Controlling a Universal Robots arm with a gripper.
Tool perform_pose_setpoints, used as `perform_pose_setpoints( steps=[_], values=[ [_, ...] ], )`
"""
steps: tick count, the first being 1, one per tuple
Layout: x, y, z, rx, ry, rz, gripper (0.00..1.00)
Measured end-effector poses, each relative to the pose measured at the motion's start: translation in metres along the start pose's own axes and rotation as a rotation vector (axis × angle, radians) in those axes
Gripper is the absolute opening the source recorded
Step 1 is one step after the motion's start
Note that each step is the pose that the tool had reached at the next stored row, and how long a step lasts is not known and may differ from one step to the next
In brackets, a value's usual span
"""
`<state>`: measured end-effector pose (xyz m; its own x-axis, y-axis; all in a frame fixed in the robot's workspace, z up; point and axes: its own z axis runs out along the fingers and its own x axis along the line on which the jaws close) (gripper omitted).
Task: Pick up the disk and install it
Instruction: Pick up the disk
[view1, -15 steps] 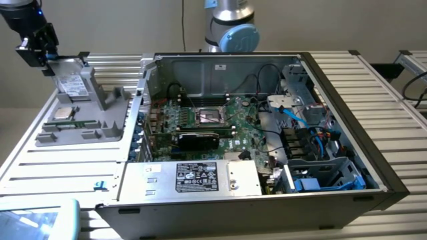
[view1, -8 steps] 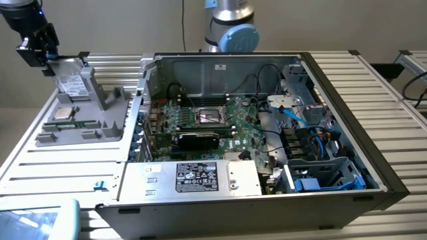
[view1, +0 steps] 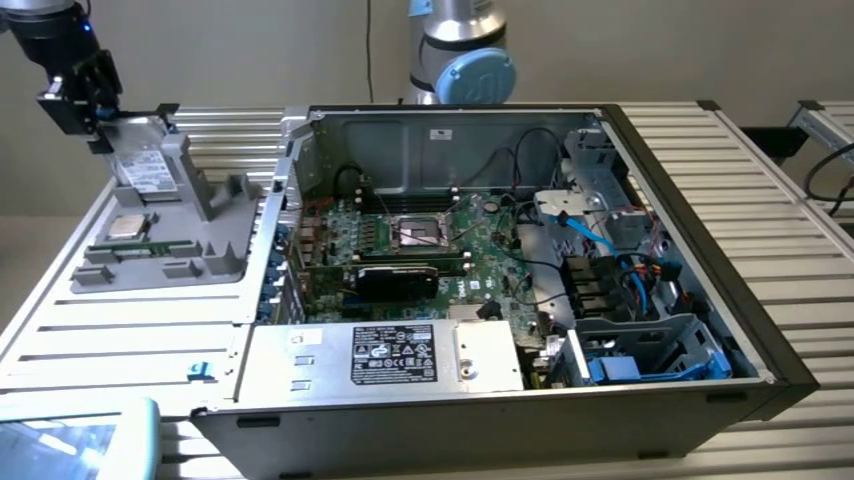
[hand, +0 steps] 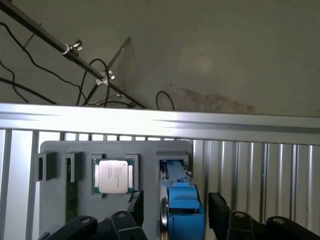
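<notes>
The disk (view1: 150, 172) stands on edge in a slot of the grey fixture tray (view1: 200, 262) at the exterior view's left, its silver face and white label showing. In the wrist view the disk (hand: 184, 207) shows its bright blue carrier and thin metal edge. My gripper (view1: 83, 105) hangs just above the disk's far end. My gripper (hand: 176, 210) is open. Its black fingers (hand: 220, 212) stand on either side of the blue carrier, with a gap on each side.
A square silver CPU chip (hand: 114, 176) and a memory stick (view1: 134, 250) lie in the same tray. The open computer case (view1: 307, 180) takes up the middle of the slatted table (view1: 120, 340), with a black-labelled silver box (view1: 394, 355) and a drive cage (view1: 641, 350).
</notes>
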<state>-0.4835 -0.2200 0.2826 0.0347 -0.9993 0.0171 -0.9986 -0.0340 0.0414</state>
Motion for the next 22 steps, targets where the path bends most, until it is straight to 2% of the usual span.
perform_pose_setpoints(
  steps=[4, 15, 22],
  values=[
    [0.0000, 0.0000, 0.0019, 0.0007, -0.0038, 0.000, 0.63],
    [0.0000, 0.0004, 0.0027, 0.0006, -0.0037, -0.004, 0.63],
    [0.0002, -0.0004, 0.0034, 0.0028, -0.0033, -0.012, 0.63]
  ],
)
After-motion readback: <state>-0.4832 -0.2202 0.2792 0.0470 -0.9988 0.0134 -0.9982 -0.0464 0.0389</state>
